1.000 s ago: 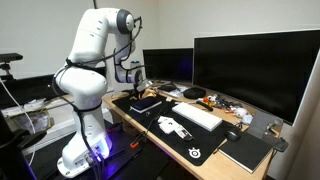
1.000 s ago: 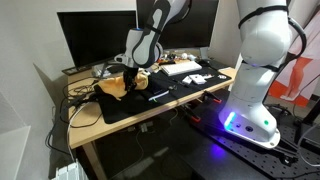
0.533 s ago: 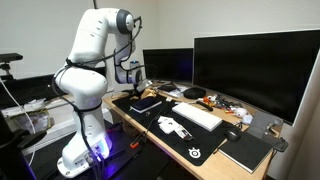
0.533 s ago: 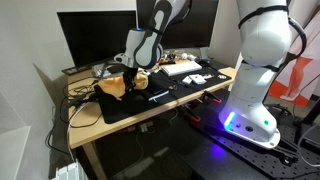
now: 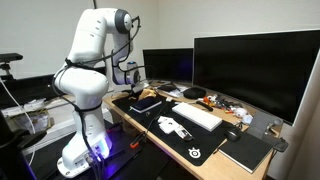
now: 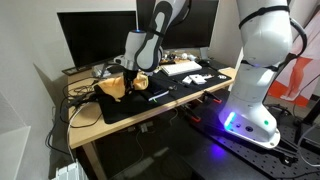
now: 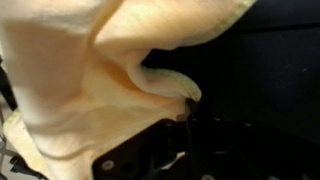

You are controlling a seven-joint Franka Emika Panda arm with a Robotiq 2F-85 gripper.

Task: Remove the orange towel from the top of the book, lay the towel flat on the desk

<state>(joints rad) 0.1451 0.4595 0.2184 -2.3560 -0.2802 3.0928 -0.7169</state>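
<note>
The orange towel (image 6: 113, 88) lies crumpled at the near-monitor end of the black desk mat, and in the wrist view the towel (image 7: 70, 80) fills the upper left as pale folds. My gripper (image 6: 130, 78) points down at a slight tilt over the towel's edge. In the wrist view the gripper (image 7: 183, 118) is shut, with a fold tip of the towel pinched at its dark fingertips. The black book (image 5: 148, 103) with its pale edge lies flat just beside the gripper (image 5: 135, 88). How much of the towel rests on the book is hidden by the arm.
A white keyboard (image 5: 197, 116) and a white object with black marks (image 5: 172, 126) lie on the desk mat (image 5: 190, 142). A dark grey notebook (image 5: 246, 152) sits at the desk's corner. Large monitors (image 5: 255, 70) line the back, with cables and clutter (image 6: 85, 88) beside the towel.
The jaws have closed on the towel's fold. The arm and the towel have shifted slightly in both exterior views.
</note>
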